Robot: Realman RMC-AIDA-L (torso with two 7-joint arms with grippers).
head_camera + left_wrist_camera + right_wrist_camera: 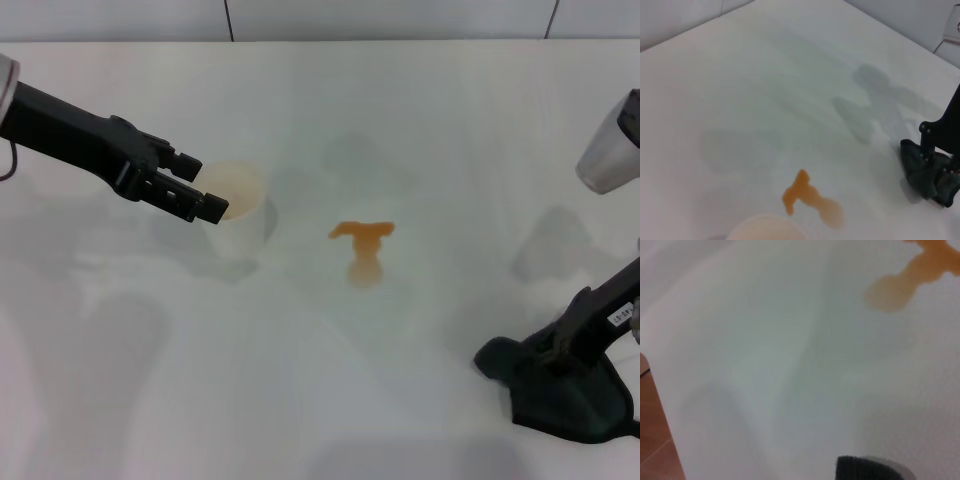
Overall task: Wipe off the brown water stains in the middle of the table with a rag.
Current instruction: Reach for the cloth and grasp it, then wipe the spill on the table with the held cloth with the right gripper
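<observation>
The right gripper [560,360] is pressing down into the rag [560,395] at the near right of the table [430,130], apparently gripping it, with the stains [362,240] lying well apart toward the middle, while the left gripper [190,195] is hovering, fingers wide open and empty, at the cup [240,215].

Brown water stains [810,199] on white table [765,90]; cup rim [765,227] just beside; rag [927,170] well apart.
</observation>
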